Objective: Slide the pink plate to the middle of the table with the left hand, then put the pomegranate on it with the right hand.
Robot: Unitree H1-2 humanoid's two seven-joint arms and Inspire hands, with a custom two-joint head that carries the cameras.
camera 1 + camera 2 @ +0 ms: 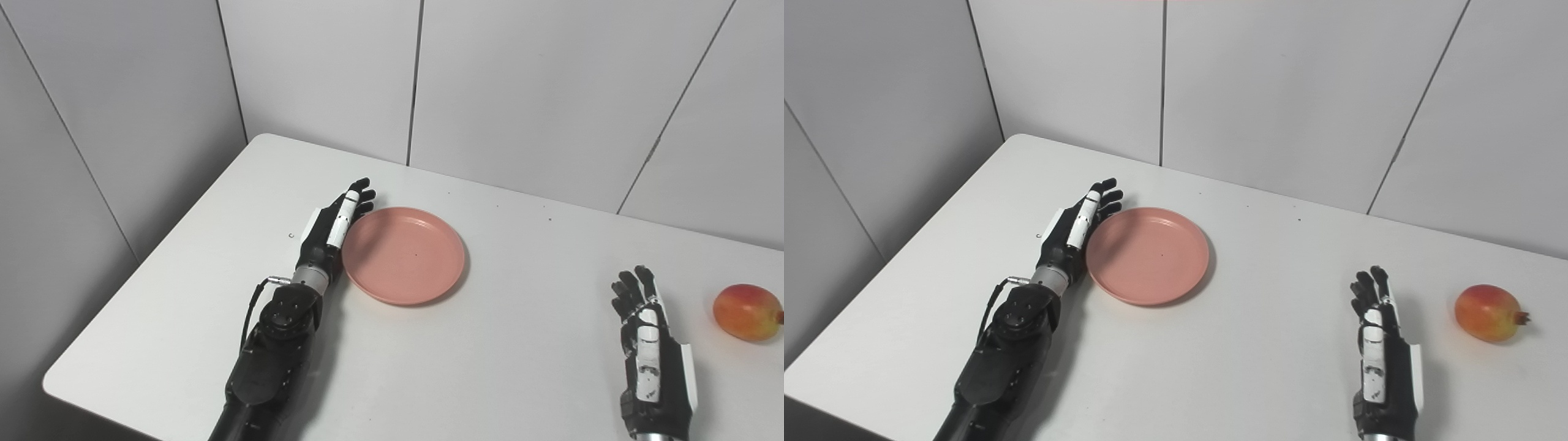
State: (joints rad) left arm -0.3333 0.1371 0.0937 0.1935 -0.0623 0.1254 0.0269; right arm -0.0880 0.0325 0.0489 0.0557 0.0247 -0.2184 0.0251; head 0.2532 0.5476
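Observation:
The pink plate point(402, 253) lies flat on the white table point(490, 380), left of the middle. My left hand point(334, 226) is open, fingers straight, its edge resting against the plate's left rim. The pomegranate point(1486, 312), red and yellow, lies on its side at the right of the table. My right hand point(1378, 343) is open and empty, standing on its edge a short way left of the pomegranate, not touching it.
Grey wall panels point(520, 92) close off the back and left of the table. The table's left edge point(153, 245) runs diagonally beside my left arm. A small dark mark point(291, 235) sits left of the left hand.

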